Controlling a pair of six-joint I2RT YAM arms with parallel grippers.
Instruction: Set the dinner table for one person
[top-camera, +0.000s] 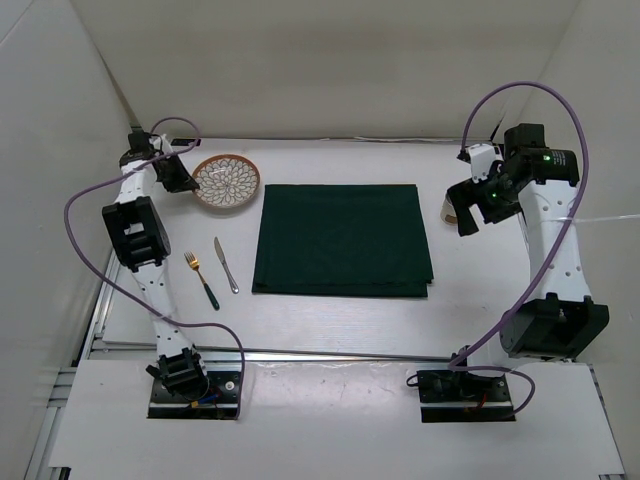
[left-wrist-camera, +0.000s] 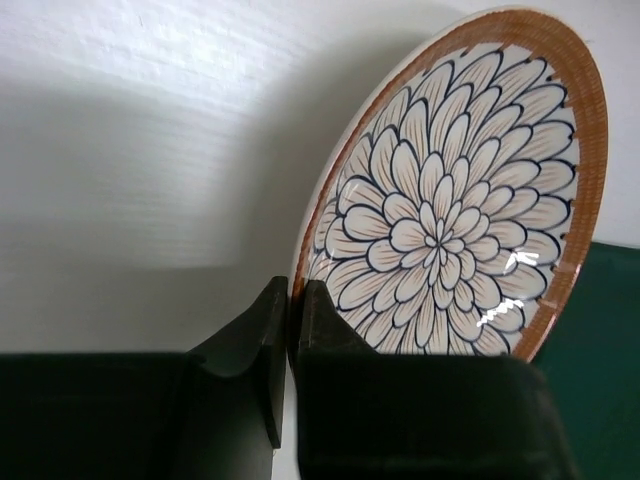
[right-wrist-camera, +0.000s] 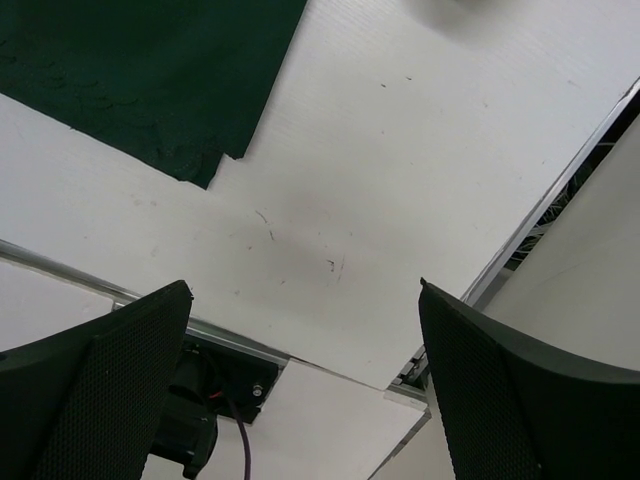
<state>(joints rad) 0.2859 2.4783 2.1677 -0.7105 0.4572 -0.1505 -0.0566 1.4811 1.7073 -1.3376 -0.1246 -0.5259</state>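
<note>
The white dinner table fills the workspace, with one dark green cloth at its middle. One flowered plate sits far left, just off the cloth, its rim pinched by the left gripper. Placing the plate looks underway; next it needs lifting onto the cloth. The right gripper hangs wide, empty. One knife and one fork wait nearby.

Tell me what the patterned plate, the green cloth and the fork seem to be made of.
The plate: likely glazed ceramic, glossy; bright highlights on its painted petals. The cloth: woven fabric, matte; soft layered edges at its corner. The fork: probably metal, gold-toned tines, dark green handle, perhaps plastic; too small to tell.
</note>
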